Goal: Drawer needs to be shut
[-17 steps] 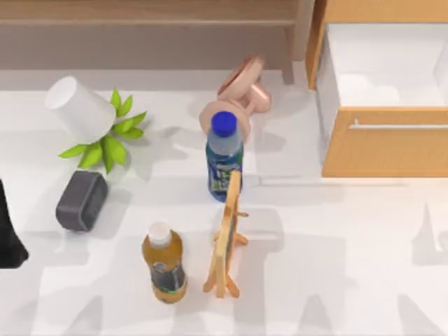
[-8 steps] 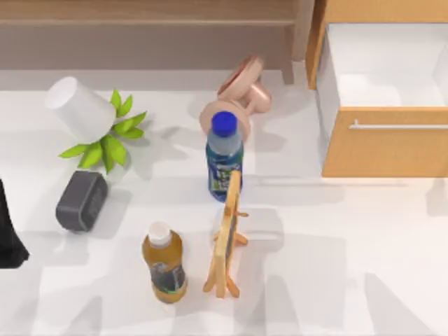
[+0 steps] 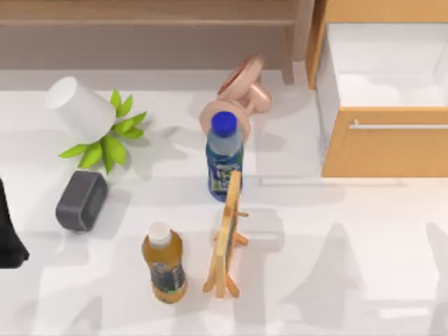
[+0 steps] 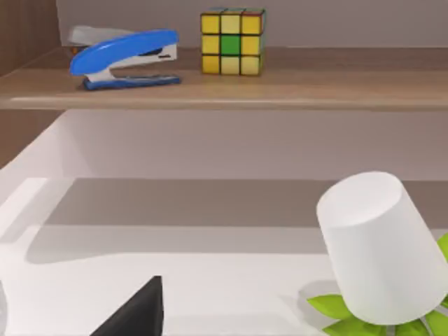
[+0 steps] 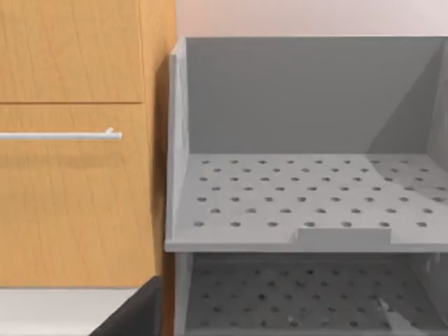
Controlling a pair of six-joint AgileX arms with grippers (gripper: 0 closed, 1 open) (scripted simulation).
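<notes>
Drawer [image 3: 383,143]: I see it pulled open at the surface's [image 3: 336,231] far right corner, white inner walls exposed; landmark for all entries below.
Handle [image 3: 399,127]: thin silver bar across the drawer's orange-brown front; also seen from the right wrist [image 5: 59,136].
Shelf unit [image 3: 147,28]: left of the drawer, along the far edge.
Blue-capped bottle [image 3: 224,155]: left of the drawer, well apart.
Grey perforated rack [image 5: 301,203]: just beside the drawer front, in my right wrist view.
Left arm [image 3: 8,231]: farthest from the drawer, at the left edge.
Left end effector: opening, I cannot tell.
Right end effector: opening, I cannot tell.
</notes>
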